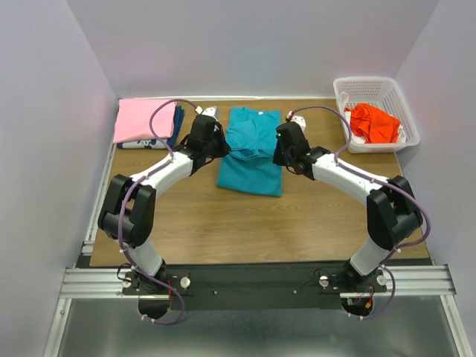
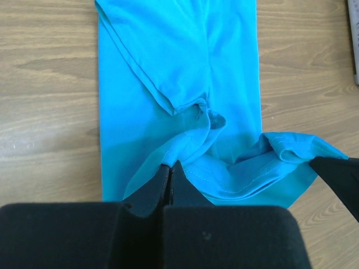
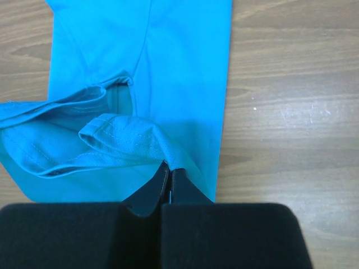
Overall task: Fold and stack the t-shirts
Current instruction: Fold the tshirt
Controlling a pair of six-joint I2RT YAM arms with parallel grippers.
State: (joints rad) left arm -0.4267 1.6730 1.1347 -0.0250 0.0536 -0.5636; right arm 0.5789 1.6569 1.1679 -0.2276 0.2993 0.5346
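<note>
I hold a stitched edge of the plain teal cloth t-shirt [image 1: 249, 175] pinched in the fully closed left end effector [image 2: 171, 168] and right end effector [image 3: 170, 168], one at each side, I judge for an even fold across; it lies in the middle of the wooden tabletop [image 1: 193, 223], its long axis running near-to-far.
</note>
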